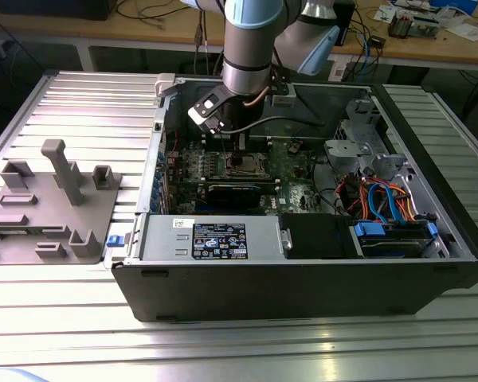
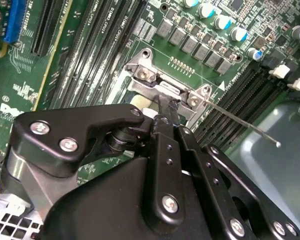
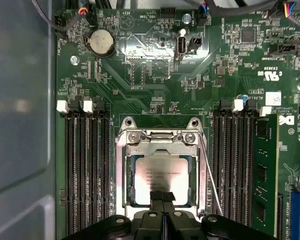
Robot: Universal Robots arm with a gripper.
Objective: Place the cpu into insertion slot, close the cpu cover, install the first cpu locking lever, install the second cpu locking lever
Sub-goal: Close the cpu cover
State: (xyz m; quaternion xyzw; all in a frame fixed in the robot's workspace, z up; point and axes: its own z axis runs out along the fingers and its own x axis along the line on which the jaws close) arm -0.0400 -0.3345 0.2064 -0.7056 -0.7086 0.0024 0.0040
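In the first wrist view the cpu (image 3: 160, 172) lies flat in the insertion slot (image 3: 121, 167), its silvery top showing through the window of the cpu cover (image 3: 160, 145), which lies down over it. My gripper (image 3: 161, 196) is shut, its black fingertips pressed together at the edge of the cover with nothing between them. A thin wire locking lever (image 3: 210, 175) runs along one side of the socket; in the second wrist view this lever (image 2: 245, 122) sticks out free past the gripper (image 2: 166, 107). In the exterior view the gripper (image 1: 240, 147) hangs over the socket (image 1: 245, 165) inside the open computer case.
Long memory slots (image 3: 85, 170) flank the socket, with a memory stick (image 3: 265, 170) in one. A black card (image 1: 235, 191), the grey power supply (image 1: 211, 237) and bundled cables (image 1: 382, 199) crowd the case. A grey fixture (image 1: 56, 199) stands at the exterior view's left.
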